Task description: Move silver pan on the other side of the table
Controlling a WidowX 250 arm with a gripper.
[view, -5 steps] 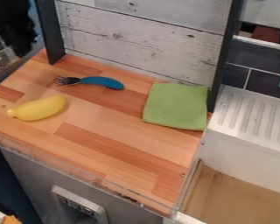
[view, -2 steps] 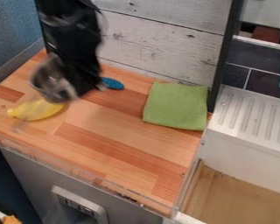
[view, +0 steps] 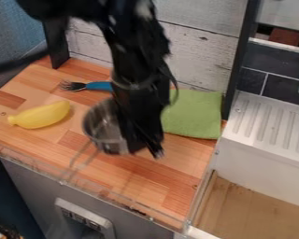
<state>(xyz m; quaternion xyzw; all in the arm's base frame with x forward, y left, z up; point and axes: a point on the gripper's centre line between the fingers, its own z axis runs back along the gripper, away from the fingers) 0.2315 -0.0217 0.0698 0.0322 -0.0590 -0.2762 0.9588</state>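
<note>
Change: my hand (view: 145, 150) was at the view's upper left a moment ago, blurred over the blue-handled fork; now it hangs near mid-bench (view: 149, 179), and the silver pan (view: 104, 127) has shifted along with it. A second ago both were partly on show. For the task: transfer underway, I'd say, pan brought across from the left, release not done.

Hand state: pinching, as far as I can judge, the pan's rim on the side next to my fingers; exact contact is hidden behind my own black parts. Pan sits just beside the fingers, view-left of them, bowl tilted, wire handle (view: 66, 177) angling toward the bench's near edge. Can't tell if its base touches wood; probably lifted.

Further out: yellow banana (view: 39, 115) view-left of the pan, apart. Green cloth (view: 192, 114) right behind my hand, partly covered by it. Fork (view: 99, 86) farther back, tines visible again, end of its handle behind my arm. White plank wall (view: 199, 51) behind all that.

Next, likely: keep level, clear the cloth, lower to the right side, let go. Risk: pan swings on a rim-only grip, or drags the cloth.
</note>
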